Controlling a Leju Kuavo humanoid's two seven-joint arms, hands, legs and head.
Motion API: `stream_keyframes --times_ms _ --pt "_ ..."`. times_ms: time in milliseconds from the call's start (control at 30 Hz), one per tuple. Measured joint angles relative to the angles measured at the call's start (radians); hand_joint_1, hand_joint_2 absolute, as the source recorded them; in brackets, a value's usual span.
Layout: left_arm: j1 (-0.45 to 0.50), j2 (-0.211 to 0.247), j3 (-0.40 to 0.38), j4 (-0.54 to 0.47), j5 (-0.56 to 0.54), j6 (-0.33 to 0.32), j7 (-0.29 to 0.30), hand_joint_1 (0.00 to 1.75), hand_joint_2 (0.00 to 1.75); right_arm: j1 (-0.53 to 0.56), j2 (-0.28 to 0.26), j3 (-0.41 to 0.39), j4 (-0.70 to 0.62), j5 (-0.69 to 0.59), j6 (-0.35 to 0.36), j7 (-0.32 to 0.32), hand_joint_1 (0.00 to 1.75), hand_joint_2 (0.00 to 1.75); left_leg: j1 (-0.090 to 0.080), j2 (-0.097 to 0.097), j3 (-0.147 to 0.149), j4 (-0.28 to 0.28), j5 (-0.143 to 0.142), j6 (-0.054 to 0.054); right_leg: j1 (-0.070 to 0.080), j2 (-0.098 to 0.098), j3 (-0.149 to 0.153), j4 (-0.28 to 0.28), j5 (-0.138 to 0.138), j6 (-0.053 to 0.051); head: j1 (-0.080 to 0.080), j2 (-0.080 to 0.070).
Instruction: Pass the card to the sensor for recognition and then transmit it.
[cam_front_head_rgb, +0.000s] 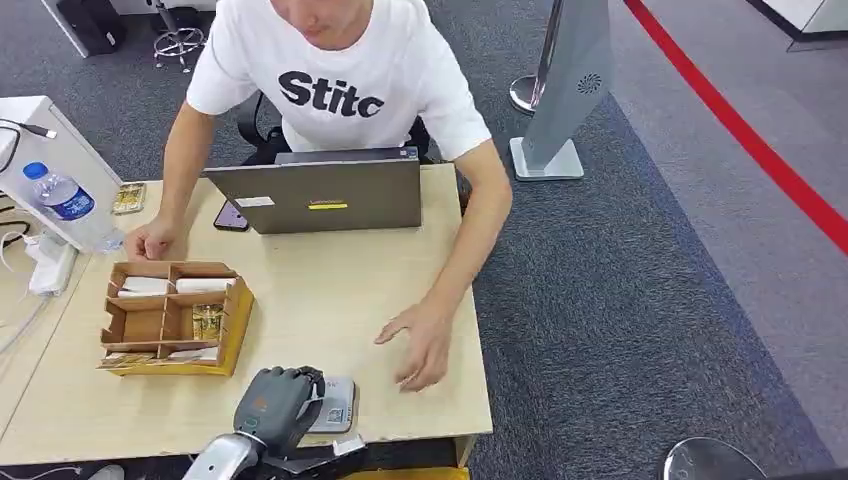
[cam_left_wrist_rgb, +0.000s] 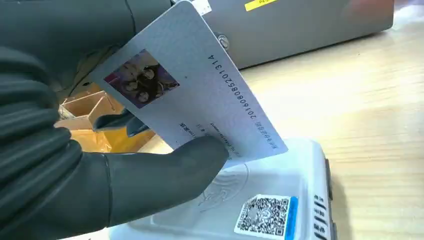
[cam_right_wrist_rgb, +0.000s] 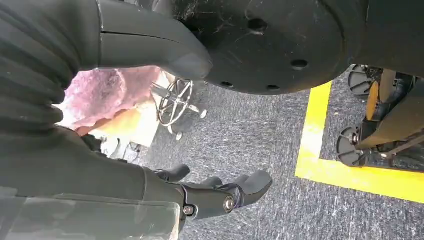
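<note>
The left robot hand (cam_front_head_rgb: 282, 398) sat at the near edge of the pale wooden counter (cam_front_head_rgb: 330, 280), its grey thumb (cam_left_wrist_rgb: 165, 172) and darker fingers pinching a pale grey plastic card (cam_left_wrist_rgb: 200, 95) that bore a small colour photo and a printed number. The card was tilted, its lower edge just above the flat white card sensor (cam_left_wrist_rgb: 280, 200) with a square code label on top; whether card and sensor touched could not be told. In the head view the sensor (cam_front_head_rgb: 336, 405) lay partly under the hand, near the counter's front edge.

The right robot hand (cam_right_wrist_rgb: 220, 192) hung beside the robot's body over dark grey carpet (cam_right_wrist_rgb: 260, 135) marked with yellow tape (cam_right_wrist_rgb: 320, 130); its dark fingers were loosely extended and apart, holding nothing.

A person in a white T-shirt (cam_front_head_rgb: 335, 70) sat at the far side behind an open grey laptop (cam_front_head_rgb: 325, 192). One of the person's hands (cam_front_head_rgb: 420, 340) was held above the counter just beside the sensor; the other (cam_front_head_rgb: 150, 238) lay near a brown cardboard organiser tray (cam_front_head_rgb: 175, 317) with compartments holding cards and small packets. A clear plastic water bottle with a blue cap (cam_front_head_rgb: 62, 195) stood at the counter's left, and a dark phone (cam_front_head_rgb: 230, 215) lay by the laptop.
</note>
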Motion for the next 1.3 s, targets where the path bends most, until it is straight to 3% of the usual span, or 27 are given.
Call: stream_keyframes --times_ms 900,1300 --pt "0.001 0.014 -0.024 -0.028 0.021 0.002 0.025 1.75 1.75 -0.001 0.0 0.055 0.006 -0.06 0.0 0.0 0.0 1.75 0.0 0.0 0.0 0.0 0.0 0.0 0.0 0.0 0.0 0.0 0.0 0.0 0.0 0.0" --pt "-0.159 0.018 0.11 -0.094 0.038 -0.013 0.054 1.75 1.75 -0.003 0.0 0.107 0.011 -0.09 0.002 0.012 0.0 1.75 0.0 -0.001 0.0 0.0 0.001 0.0 0.0 -0.001 0.001 0.0 0.001 -0.001 0.0 0.0"
